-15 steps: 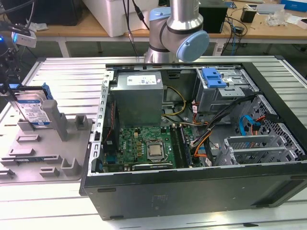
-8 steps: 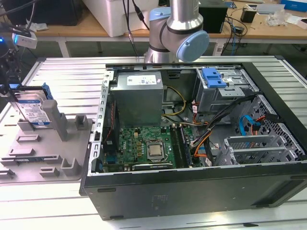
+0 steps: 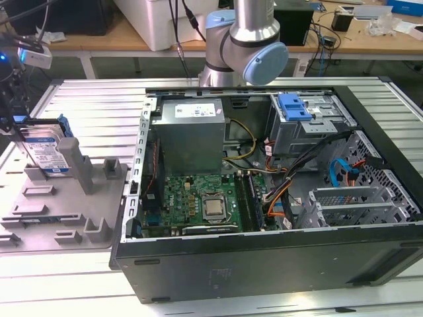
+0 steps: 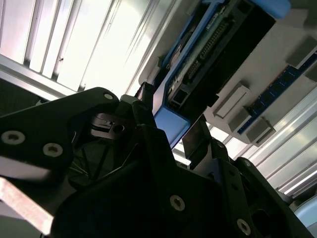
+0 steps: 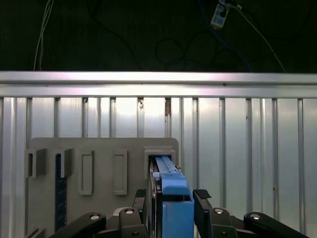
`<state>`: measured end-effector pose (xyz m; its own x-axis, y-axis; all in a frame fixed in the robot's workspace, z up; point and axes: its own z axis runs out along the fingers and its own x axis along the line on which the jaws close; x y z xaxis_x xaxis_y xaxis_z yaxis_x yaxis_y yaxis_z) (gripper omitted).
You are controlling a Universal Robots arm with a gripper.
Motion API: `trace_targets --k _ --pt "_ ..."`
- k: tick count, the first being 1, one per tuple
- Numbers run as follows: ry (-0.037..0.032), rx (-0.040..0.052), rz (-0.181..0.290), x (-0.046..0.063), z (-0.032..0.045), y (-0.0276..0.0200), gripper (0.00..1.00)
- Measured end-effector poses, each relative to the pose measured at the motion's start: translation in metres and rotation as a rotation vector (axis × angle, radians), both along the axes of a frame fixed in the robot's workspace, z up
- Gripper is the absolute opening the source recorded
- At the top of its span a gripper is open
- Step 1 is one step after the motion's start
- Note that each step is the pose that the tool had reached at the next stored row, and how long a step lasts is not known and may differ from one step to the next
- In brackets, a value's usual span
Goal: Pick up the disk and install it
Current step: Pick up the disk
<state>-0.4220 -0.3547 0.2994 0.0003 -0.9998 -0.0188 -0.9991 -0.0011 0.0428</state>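
Closest to the lens in both wrist views is the claw [image 5: 172, 199] itself. Its black fingers [image 5: 202, 198] point straight down, one on each side of the blue carrier end of the disk [image 5: 165, 165]. The pads aren't pressed onto the carrier's two sides yet, so it's still part open and doesn't have hold of the disk.

In the exterior view the arm [image 3: 246, 39] rises behind the computer case [image 3: 264, 264]. The wrist [image 3: 12, 99] hangs at the exterior view's far left, vertical over the gray holder [image 3: 79, 205].

Room-wise, the disk stands on edge in a slot of that holder, right under the claw, with its lower end down in the slot and its top end between the fingers. A tall gray post [image 3: 79, 162] rises just beside the disk, on the side of the claw that faces the case, so it's tight there. More slots [image 5: 86, 171] in the holder plate lie off to one side of the claw.

Around the holder it's bare slatted metal table [image 5: 247, 148]. The table's edge rail [image 5: 158, 78] is near, with dark floor past it.

The case starts just beside the holder plate, toward the exterior view's right of the claw. It lies open side up, and there's a blue drive tray [image 3: 294, 105] in a far bay, well apart from the claw.
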Motion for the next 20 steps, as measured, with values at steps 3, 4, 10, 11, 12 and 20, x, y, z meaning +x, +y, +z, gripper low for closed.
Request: trace_targets --k 3,4,10,11,12,20 --pt "0.0001 -0.0001 0.001 0.0 -0.0014 0.0 0.5" --pt "0.0001 -0.0001 0.001 0.0 -0.0019 0.0 0.5" --pt "0.0001 -0.0004 0.002 0.0 -0.0048 0.0 0.5" --pt "0.0002 -0.0006 0.002 0.0 -0.005 0.0 0.5" --pt "0.0003 -0.001 0.002 0.0 -0.0051 0.0 0.5" --pt "0.0 -0.0019 0.002 0.0 -0.0052 0.0 0.5"
